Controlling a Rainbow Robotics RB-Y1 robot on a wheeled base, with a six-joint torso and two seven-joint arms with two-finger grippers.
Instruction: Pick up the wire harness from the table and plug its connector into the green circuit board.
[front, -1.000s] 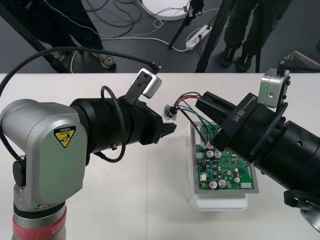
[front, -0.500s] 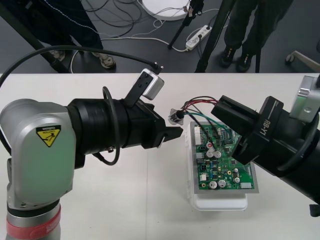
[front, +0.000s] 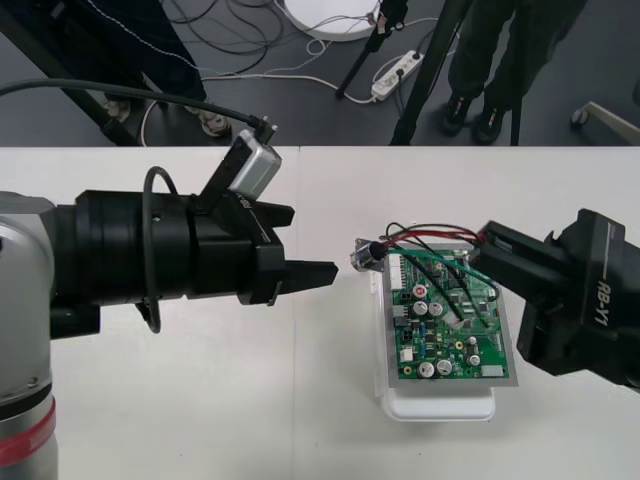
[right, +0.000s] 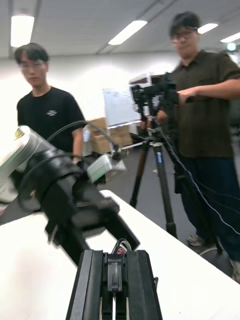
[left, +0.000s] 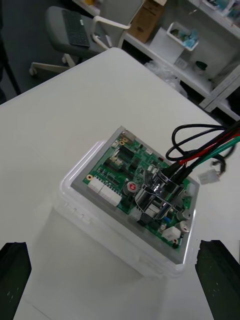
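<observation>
Right gripper (front: 492, 246) is clamped on the harness (front: 428, 232) wires above the board's (front: 445, 325) far right. The socket (front: 364, 258) is by its far left corner. Left gripper (front: 312, 245), spread wide, hovers left of the socket.

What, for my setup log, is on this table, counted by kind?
Grippers (left gripper, right gripper): 2
Green circuit board: 1
Wire harness: 1
White plastic box: 1
Total: 5
</observation>
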